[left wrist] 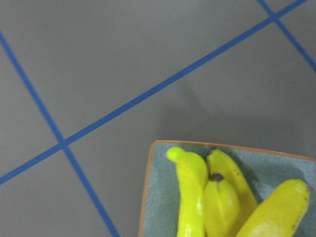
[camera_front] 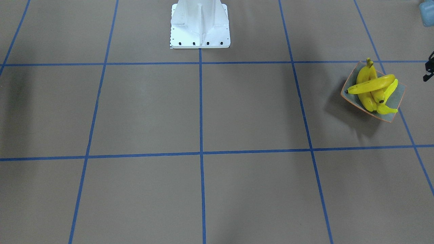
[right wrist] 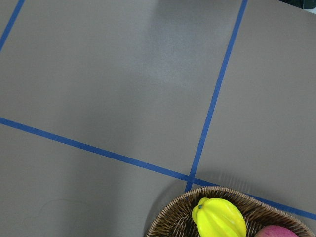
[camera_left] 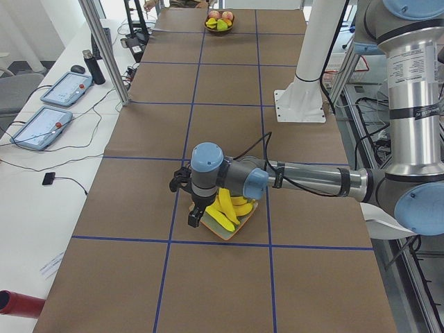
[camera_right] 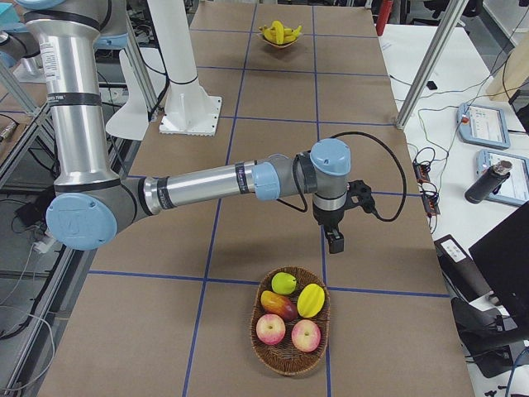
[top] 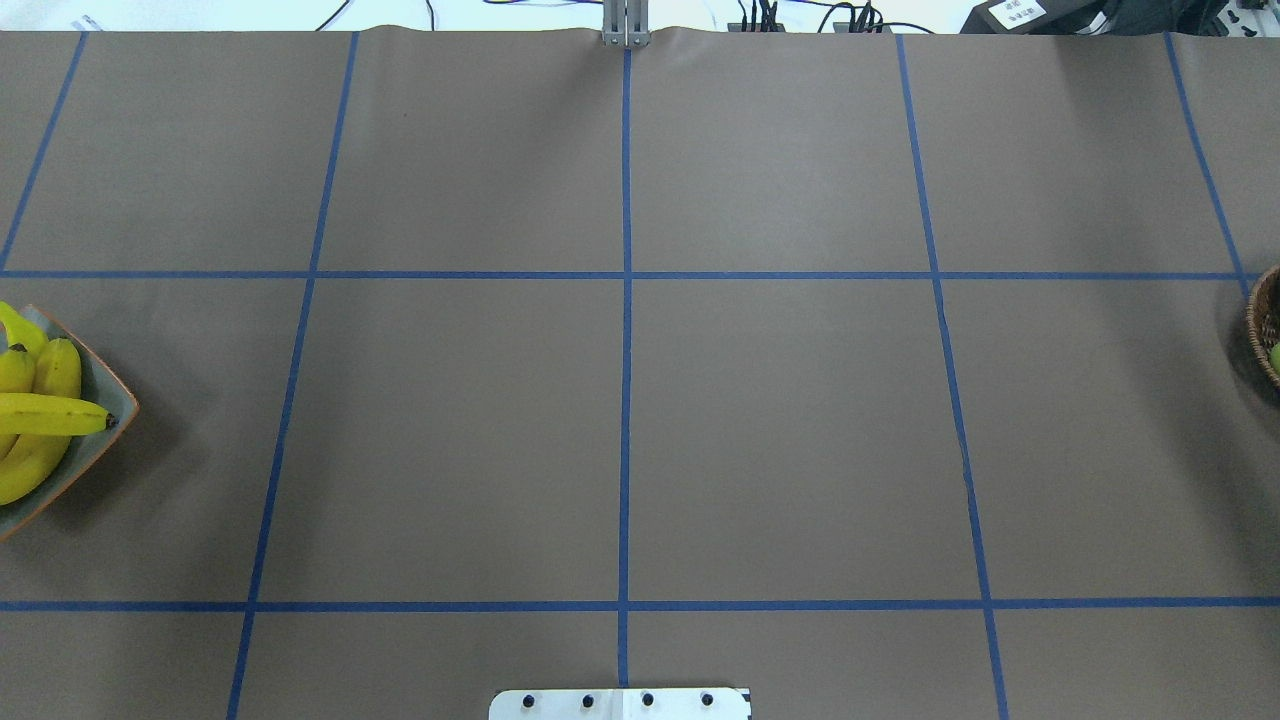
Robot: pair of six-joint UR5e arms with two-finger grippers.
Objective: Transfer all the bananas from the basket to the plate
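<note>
Several yellow bananas (camera_front: 371,86) lie piled in the orange-rimmed grey plate (camera_front: 399,93), which sits at the table's left end (top: 92,378). In the left wrist view the bananas (left wrist: 197,192) fill the plate's (left wrist: 158,197) lower right. My left gripper (camera_left: 195,218) hangs just beside the plate (camera_left: 232,234), pointing down; I cannot tell whether it is open. The wicker basket (camera_right: 289,364) stands at the right end, holding two red apples, a mango, a green fruit and a ribbed yellow fruit (right wrist: 219,219). My right gripper (camera_right: 335,242) hovers just beyond the basket, its state unclear.
The robot's white base (camera_front: 200,25) stands at the table's middle rear. Brown table paper with blue tape lines spans between plate and basket (top: 1268,330). Tablets, a bottle and cables lie on the side bench (camera_right: 488,124).
</note>
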